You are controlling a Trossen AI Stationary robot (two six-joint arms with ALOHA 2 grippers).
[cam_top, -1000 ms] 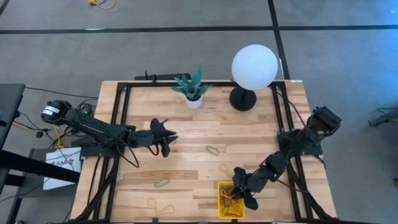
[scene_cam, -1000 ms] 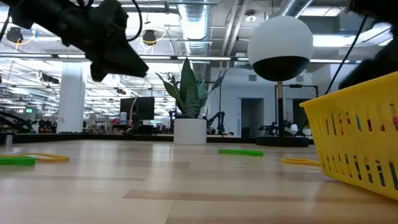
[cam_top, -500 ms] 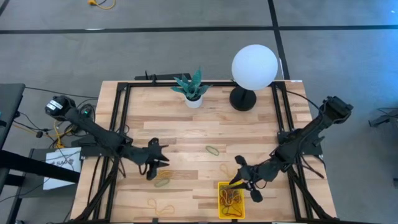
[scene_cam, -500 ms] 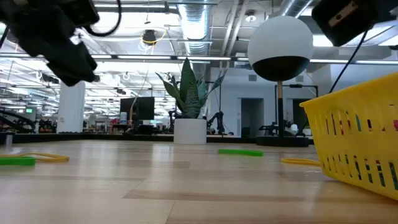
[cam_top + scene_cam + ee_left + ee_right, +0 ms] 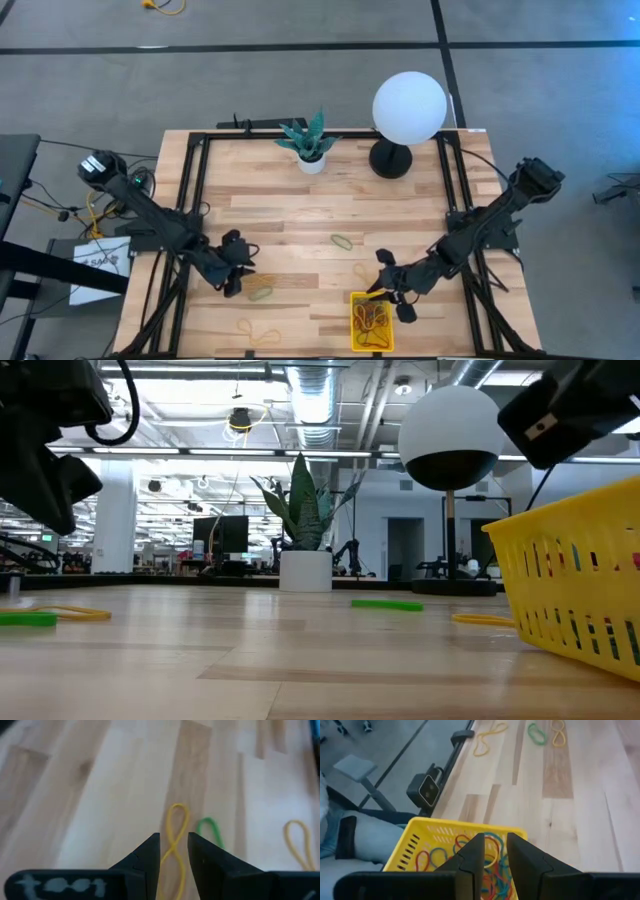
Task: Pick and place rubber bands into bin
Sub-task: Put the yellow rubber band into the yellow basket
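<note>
My left gripper [image 5: 236,277] hovers open over the near left of the table. Its fingertips [image 5: 174,842] frame a yellow figure-eight rubber band [image 5: 175,832] lying flat on the wood, with a green band [image 5: 210,831] beside it; these show as a small cluster [image 5: 261,291] in the high view. My right gripper [image 5: 386,289] hangs open, holding nothing, just above the far rim of the yellow bin [image 5: 371,320]. In the right wrist view the bin [image 5: 427,837] holds a heap of several coloured bands [image 5: 492,870]. Other loose bands [image 5: 342,241] [image 5: 258,329] lie on the table.
A white potted plant [image 5: 311,145] and a globe lamp on a black base [image 5: 405,115] stand at the far edge. Black frame rails [image 5: 190,200] run along the table's left and right sides. A person's leg [image 5: 365,837] shows beyond the near edge.
My left gripper has swung from the middle left of the table toward the near left edge, sinking and tipping down over the yellow and green bands. My right gripper has risen out of the bin and drawn slightly toward the far side.
</note>
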